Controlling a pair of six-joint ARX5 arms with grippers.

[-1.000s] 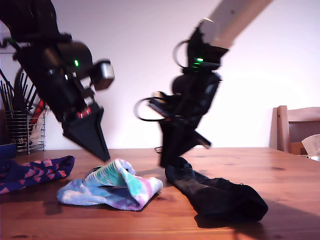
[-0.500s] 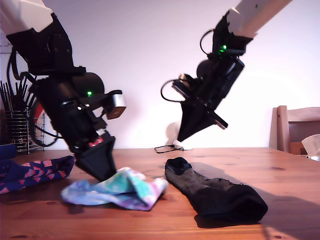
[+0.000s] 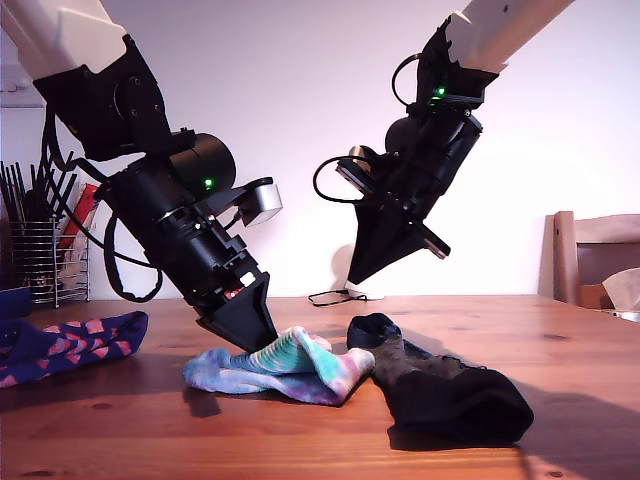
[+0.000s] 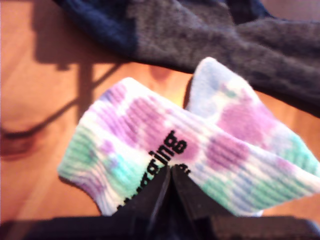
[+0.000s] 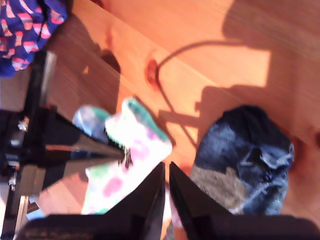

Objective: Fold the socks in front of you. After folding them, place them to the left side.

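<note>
Wood, warm and knotted, makes up the surface [image 3: 560, 360] that carries three socks. At the exterior view's left edge lies the navy-purple sock [image 3: 70, 345] with pink-red blocks, flat and apart from the others. Behind it stands a wire rack [image 3: 40, 255] holding dark utensils. Next toward the middle comes my first gripper [image 3: 252, 338], tilted steeply down, its jaws pressed together on the ribbed cuff of the tie-dye sock [image 3: 285, 365]; the first wrist view shows the tips [image 4: 169, 172] pinching the cuff beside black lettering. That pastel sock is folded over itself on the surface, its far end touching the black sock [image 3: 440, 390], which lies crumpled toward the exterior view's right. My second gripper [image 3: 362, 272] hangs in the air above the meeting of those two socks, holding nothing; its jaws are almost together, with only a thin slit between the tips [image 5: 165, 167] in the second wrist view. A wooden chair [image 3: 595, 260] stands at the exterior view's right edge.
</note>
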